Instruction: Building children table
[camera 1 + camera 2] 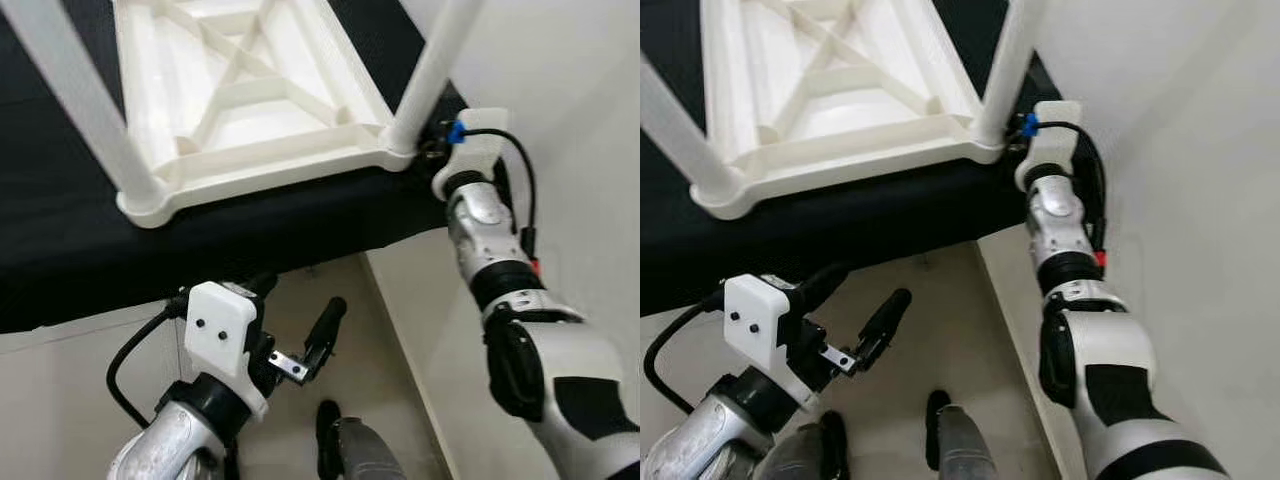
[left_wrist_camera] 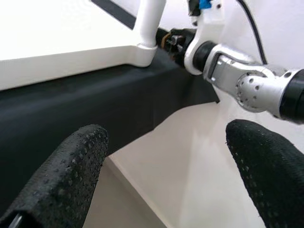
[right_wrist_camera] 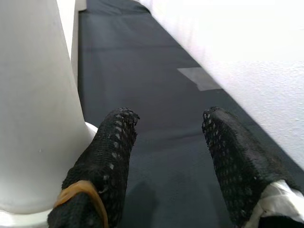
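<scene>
Status from my remote station: white plastic children's table [image 1: 250, 90] lies upside down on the black cloth-covered surface [image 1: 60, 250], ribbed underside facing up, its white tapered legs [image 1: 435, 70] rising toward the camera. I see the right gripper [image 3: 166, 142] reaching over the black surface at the table's near right corner, just beside the base of that corner's leg [image 3: 33, 104]. Its two black textured fingers [image 3: 107, 161] stand apart with nothing between them; one finger is close against the leg base, but I cannot tell whether it touches. Left gripper [image 1: 300, 335] hangs low over the pale floor [image 1: 370, 330], below the front edge of the black surface. Its jaws are likewise spread wide and empty
</scene>
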Available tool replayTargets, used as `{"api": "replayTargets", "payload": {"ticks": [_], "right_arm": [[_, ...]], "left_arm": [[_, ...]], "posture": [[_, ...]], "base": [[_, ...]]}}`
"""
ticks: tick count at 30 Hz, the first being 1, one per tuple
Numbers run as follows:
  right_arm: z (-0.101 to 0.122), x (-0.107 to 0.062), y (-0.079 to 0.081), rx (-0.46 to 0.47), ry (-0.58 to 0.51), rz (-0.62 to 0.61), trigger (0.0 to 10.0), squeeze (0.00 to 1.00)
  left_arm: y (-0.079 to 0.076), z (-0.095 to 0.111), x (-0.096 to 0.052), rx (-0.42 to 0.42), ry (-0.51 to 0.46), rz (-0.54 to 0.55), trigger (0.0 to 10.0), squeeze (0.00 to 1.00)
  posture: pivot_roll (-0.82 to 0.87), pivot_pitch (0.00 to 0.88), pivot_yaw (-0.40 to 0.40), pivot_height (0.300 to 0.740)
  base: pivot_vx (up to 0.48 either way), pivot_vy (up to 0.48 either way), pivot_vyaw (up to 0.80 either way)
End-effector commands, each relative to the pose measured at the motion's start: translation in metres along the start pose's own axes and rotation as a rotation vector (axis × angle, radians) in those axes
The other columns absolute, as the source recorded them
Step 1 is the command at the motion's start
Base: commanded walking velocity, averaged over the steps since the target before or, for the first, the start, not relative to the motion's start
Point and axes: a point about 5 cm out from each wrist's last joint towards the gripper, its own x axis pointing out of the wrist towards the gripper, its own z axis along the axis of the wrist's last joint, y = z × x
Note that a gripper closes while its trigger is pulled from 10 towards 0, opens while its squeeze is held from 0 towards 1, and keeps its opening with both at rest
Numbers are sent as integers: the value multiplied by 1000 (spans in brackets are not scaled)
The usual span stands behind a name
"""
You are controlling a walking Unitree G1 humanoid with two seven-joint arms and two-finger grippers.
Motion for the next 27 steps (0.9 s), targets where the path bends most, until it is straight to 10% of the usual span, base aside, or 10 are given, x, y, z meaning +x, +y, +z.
{"api": "replayTargets", "payload": {"ticks": [1,3,6,10,15,16,18,27], "right_arm": [[-38,-12,26,13,155,123,10000,0],[-32,-11,47,106,121,246,10000,0],[-17,-36,114,342,-13,768,10000,0],[0,-78,127,459,-47,1024,10000,0],[6,-93,123,504,-20,1054,10000,0],[-10,-72,102,351,-8,812,10000,0],[-18,-61,90,275,-5,699,10000,0],[-16,-42,46,187,9,357,10000,0]], "left_arm": [[-2,-5,-1,-19,31,-8,10000,0],[0,-5,0,-6,28,-1,10000,0],[6,-3,4,4,24,35,10000,0],[8,-5,8,12,25,39,10000,0],[10,-6,12,15,22,42,10000,0],[13,-7,15,18,16,60,10000,0],[14,-8,16,19,14,66,10000,0],[29,-3,26,57,-12,126,10000,0]], "posture": [[136,450,-83,740],[128,444,-83,740],[100,432,-90,740],[76,414,-96,740],[61,400,-99,740],[54,381,-109,740],[53,380,-110,740],[53,342,-113,740]], "base": [[0,0,0],[0,0,0],[0,0,0],[0,0,0],[0,0,0],[0,0,0],[0,0,0],[0,0,0]]}}
